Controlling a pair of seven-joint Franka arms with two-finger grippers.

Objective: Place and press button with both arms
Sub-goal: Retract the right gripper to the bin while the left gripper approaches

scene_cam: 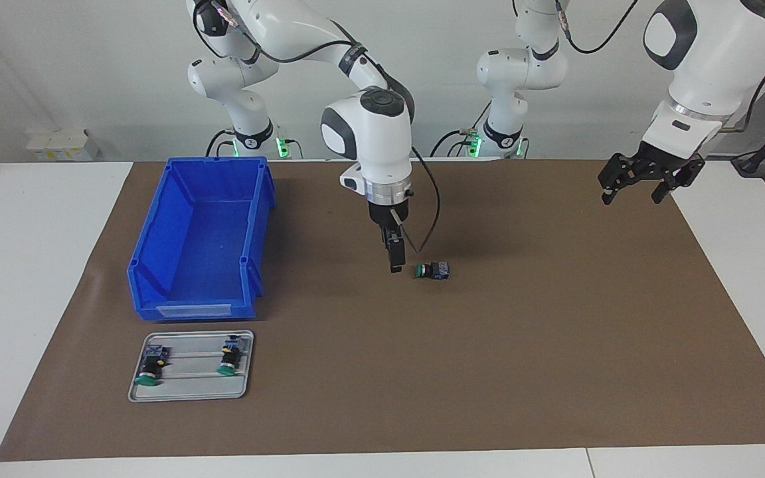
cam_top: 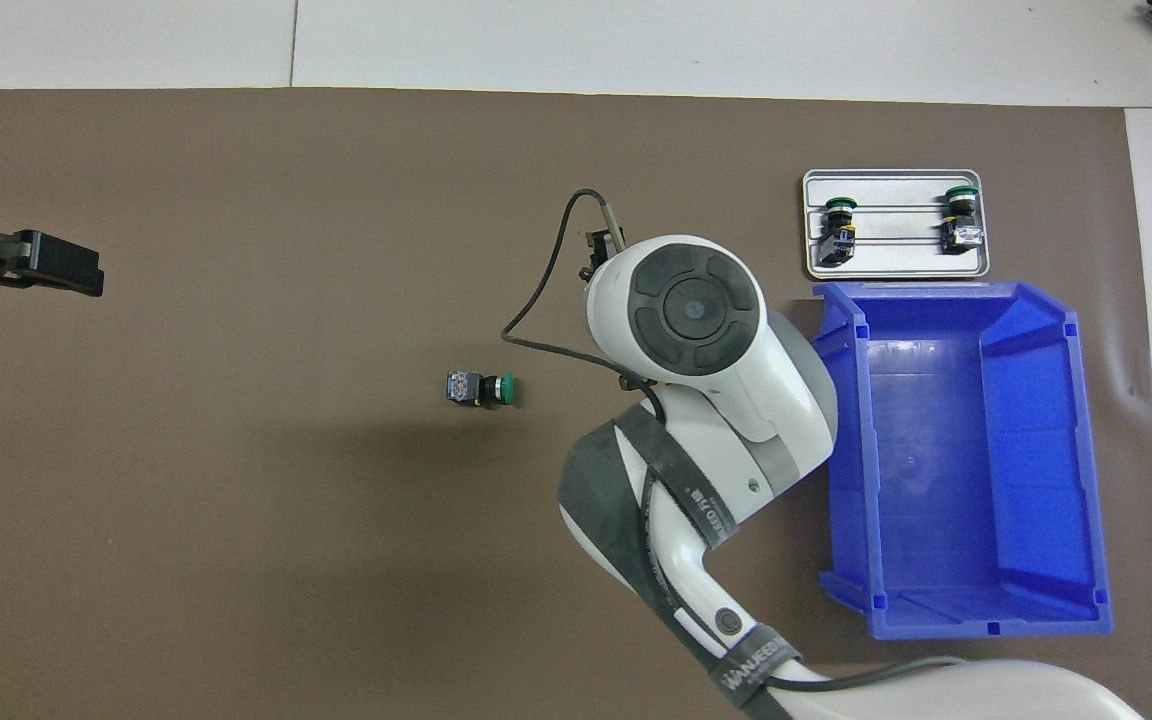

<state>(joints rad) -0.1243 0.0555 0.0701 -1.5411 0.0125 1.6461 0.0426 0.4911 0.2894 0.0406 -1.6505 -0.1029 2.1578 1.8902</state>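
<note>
- Facing view: the right hand (scene_cam: 394,262) hangs low over the brown mat (scene_cam: 555,372), pointing straight down. It holds nothing. Seen edge-on, its fingers look close together, so how wide they stand I cannot tell from here.
- The button (scene_cam: 433,270) lies on its side on the mat just beside that hand, apart from it, with the green cap turned toward the hand.
- The left hand (scene_cam: 641,182) waits in the air over the mat's edge at the left arm's end of the counter (scene_cam: 37,265), fingers spread wide and empty, well apart from the button.
- A blue bin (scene_cam: 200,239) stands toward the right arm's end. A grey tray (scene_cam: 190,393) with two more buttons (scene_cam: 153,365) lies farther from the robots than the bin.
- Overhead view: the right arm's wrist covers its own hand. The button (cam_top: 480,389) lies clear on the mat (cam_top: 236,550) beside the wrist.
- The left hand (cam_top: 46,268) shows at the picture's edge, well apart from the button.
- The bin (cam_top: 956,460) and tray (cam_top: 894,265) sit together; the two buttons (cam_top: 839,228) rest on the tray.
</note>
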